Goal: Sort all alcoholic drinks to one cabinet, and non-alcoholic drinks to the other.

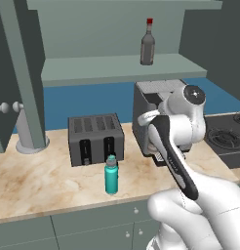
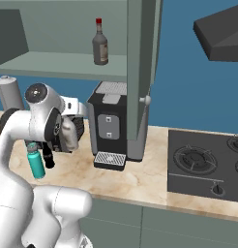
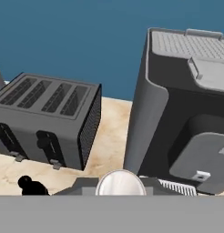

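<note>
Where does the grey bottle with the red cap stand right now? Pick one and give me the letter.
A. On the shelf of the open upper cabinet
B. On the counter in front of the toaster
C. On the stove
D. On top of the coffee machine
A: the grey bottle with the red cap stands upright on the cabinet shelf, above the toaster and the coffee machine; the bottle in front of the toaster is the teal flask.

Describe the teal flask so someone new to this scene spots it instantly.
Start at the marble counter and find the grey four-slot toaster left of the coffee machine. The teal flask stands upright just in front of the toaster, near the counter's front edge. It is the only teal thing there, a cylinder with a grey cap.
</note>
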Controlling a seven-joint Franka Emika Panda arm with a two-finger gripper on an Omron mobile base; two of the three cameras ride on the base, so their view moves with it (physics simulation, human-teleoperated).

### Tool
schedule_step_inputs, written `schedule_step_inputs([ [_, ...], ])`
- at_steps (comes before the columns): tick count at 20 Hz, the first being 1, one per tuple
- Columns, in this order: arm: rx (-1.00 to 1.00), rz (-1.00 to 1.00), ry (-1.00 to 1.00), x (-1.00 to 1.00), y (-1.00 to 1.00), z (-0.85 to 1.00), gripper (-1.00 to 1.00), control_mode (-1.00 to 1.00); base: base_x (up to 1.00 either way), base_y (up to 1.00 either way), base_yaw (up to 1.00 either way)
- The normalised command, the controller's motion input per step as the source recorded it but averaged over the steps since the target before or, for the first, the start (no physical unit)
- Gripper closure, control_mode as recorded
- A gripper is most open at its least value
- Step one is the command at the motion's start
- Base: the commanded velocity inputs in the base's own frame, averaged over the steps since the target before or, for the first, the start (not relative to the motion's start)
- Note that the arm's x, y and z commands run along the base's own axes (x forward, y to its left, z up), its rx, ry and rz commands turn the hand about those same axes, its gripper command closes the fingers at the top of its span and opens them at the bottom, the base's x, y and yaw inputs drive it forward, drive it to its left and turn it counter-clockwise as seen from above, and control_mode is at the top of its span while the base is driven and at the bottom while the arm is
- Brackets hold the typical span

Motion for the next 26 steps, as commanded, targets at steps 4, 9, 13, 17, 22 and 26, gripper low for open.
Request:
schedule_step_inputs([
  [4, 0.01, 0.00, -0.05, -0.16, 0.00, 0.73, 1.00, -1.00, 0.00, 0.00, 0.00],
  [9, 0.01, 0.00, -0.04, -0.11, 0.00, 0.71, 1.00, -1.00, 0.00, 0.00, 0.00],
  [13, 0.01, 0.00, -0.06, -0.05, 0.00, 0.65, 1.00, -1.00, 0.00, 0.00, 0.00],
  [17, 0.01, 0.00, -0.05, -0.02, 0.00, 0.60, 1.00, -1.00, 0.00, 0.00, 0.00],
  [22, 0.02, 0.01, -0.11, 0.00, 0.01, 0.46, 1.00, -1.00, 0.00, 0.00, 0.00],
  [26, 0.02, 0.01, -0.10, 0.00, 0.06, 0.40, 1.00, -1.00, 0.00, 0.00, 0.00],
])
